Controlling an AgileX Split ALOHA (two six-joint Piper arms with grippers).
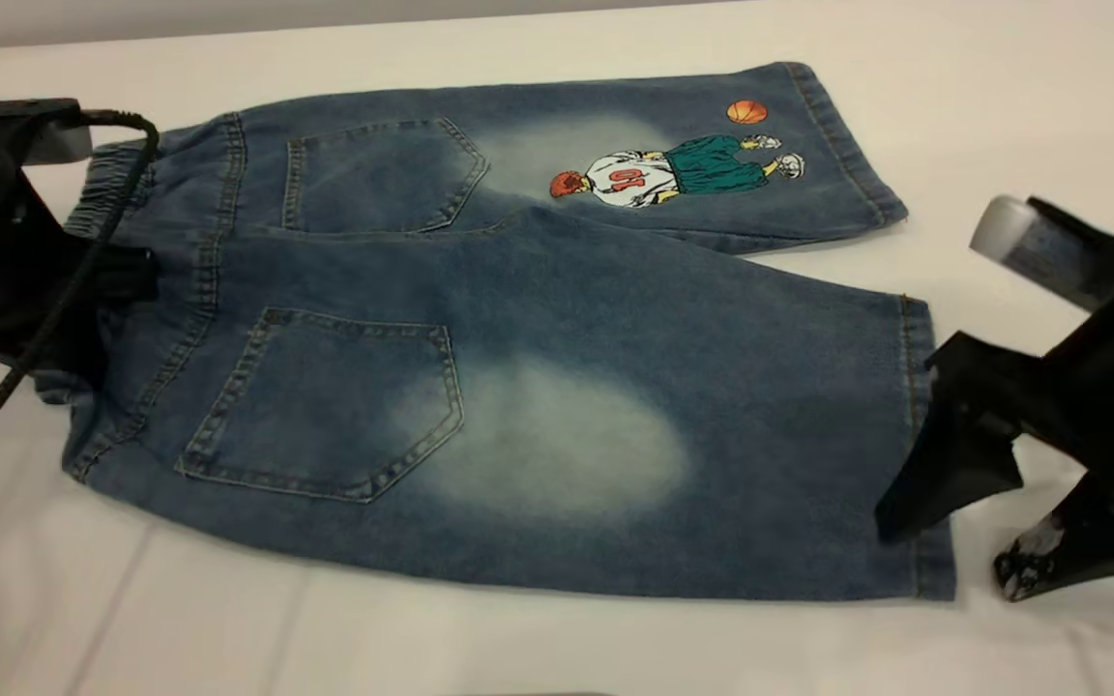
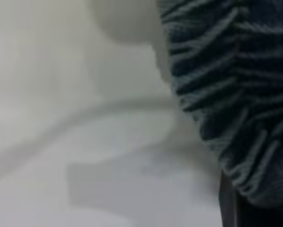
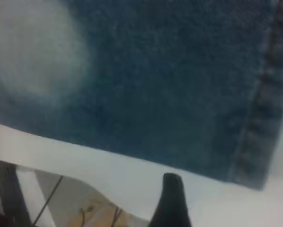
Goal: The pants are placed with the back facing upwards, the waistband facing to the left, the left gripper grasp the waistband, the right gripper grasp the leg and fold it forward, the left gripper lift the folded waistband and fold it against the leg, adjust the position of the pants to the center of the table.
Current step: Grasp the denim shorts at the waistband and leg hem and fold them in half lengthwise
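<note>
A white table (image 1: pixel 538 638) fills the exterior frame, its surface covered by a pale cloth with faint creases running through the lower left of the frame. Lying flat on it, across the middle of the frame, is a pair of blue denim pants (image 1: pixel 518 387), back pockets up. The gathered elastic waistband (image 1: pixel 107 184) sits at the left of the frame and the two leg hems (image 1: pixel 920 425) at the right. The upper leg angles toward the upper right of the frame and carries a printed basketball player figure (image 1: pixel 678 172) with an orange ball above it. Pale washed patches mark both legs. Bare table shows on every side of the pants.
</note>
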